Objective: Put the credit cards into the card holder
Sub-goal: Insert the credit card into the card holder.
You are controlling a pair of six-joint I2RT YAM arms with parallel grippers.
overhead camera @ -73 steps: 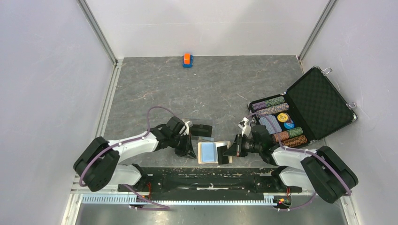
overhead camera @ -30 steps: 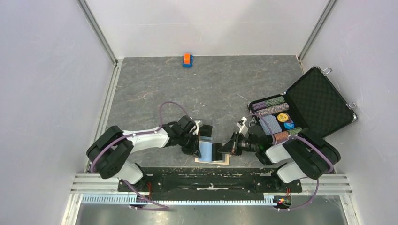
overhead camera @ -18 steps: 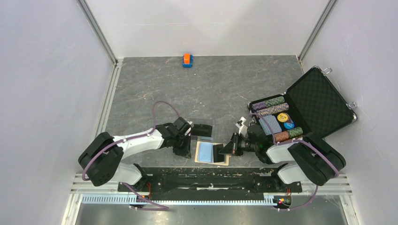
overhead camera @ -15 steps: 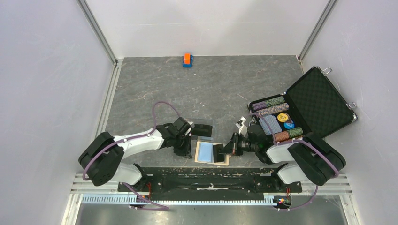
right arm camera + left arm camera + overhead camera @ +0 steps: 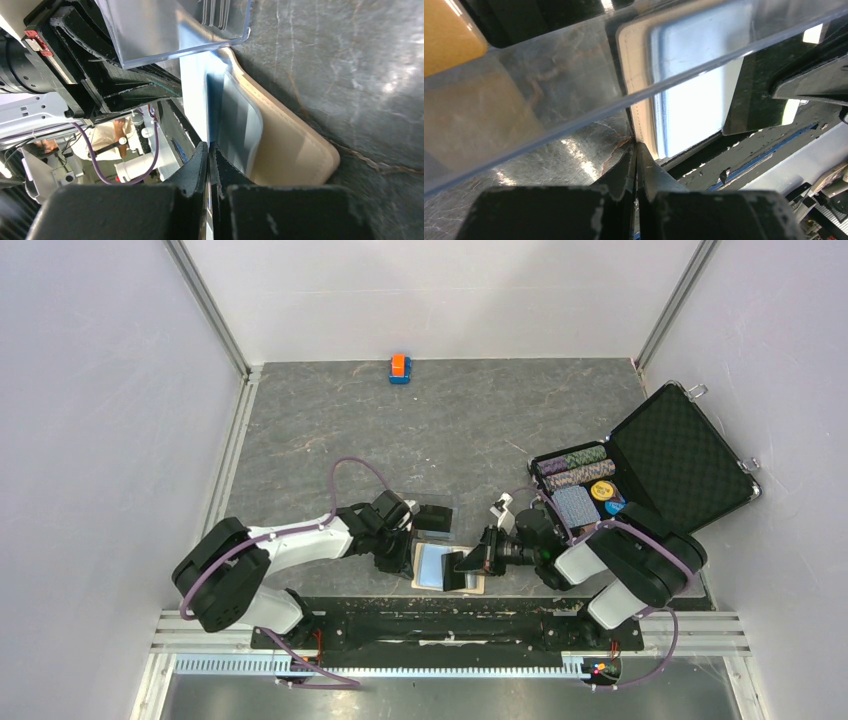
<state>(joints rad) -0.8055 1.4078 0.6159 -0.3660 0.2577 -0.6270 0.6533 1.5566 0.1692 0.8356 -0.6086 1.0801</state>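
Right gripper [image 5: 209,150], pinching black card [image 5: 458,570], had advanced over card holder [image 5: 295,150]; left gripper [image 5: 636,150] closed again at its edge; insertion judged imminent.

place: robot lab test cell | walls: plain white panels [image 5: 450,290] on three sides, held by aluminium posts [image 5: 205,305] | surface [image 5: 450,420]: grey marbled sheet | rig: left arm [image 5: 290,545] and right arm [image 5: 600,555] bolted to a black rail [image 5: 440,625], purple cables [image 5: 350,470] exposed
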